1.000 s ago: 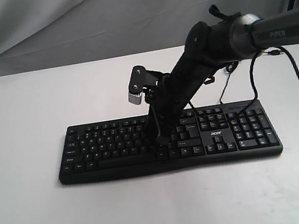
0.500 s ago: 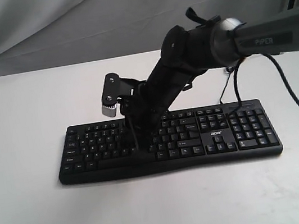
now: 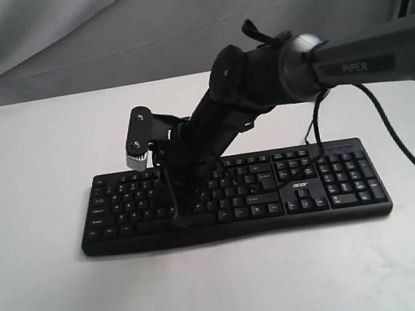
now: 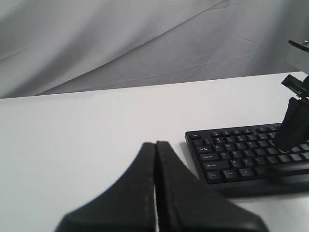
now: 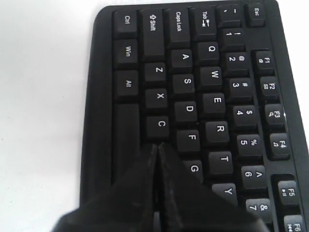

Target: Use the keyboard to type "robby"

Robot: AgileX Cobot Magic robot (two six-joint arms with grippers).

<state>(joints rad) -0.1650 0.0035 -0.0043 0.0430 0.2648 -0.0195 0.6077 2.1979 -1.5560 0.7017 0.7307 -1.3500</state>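
The right arm has swung toward the desk's left edge since a second ago, carrying the right gripper (image 3: 180, 221) from near the keyboard's middle over to its left-hand letter keys. The keyboard (image 3: 330, 183) has not shifted: it lies flat around the middle of the white desk (image 3: 42, 308), its long side parallel to the near edge and its number pad toward the right edge.

The right gripper points steeply down with its two fingers pressed together into one tip. In the right wrist view that tip (image 5: 157, 147) sits just past the C key (image 5: 161, 124), between the space bar (image 5: 126, 140) and the F and G keys. Whether it presses a key or only hovers cannot be told.

The left gripper (image 4: 155, 193) is closed too, holding nothing, above bare desk off the keyboard's (image 4: 241, 154) left end. Grey cloth (image 3: 55, 37) hangs behind the far edge.
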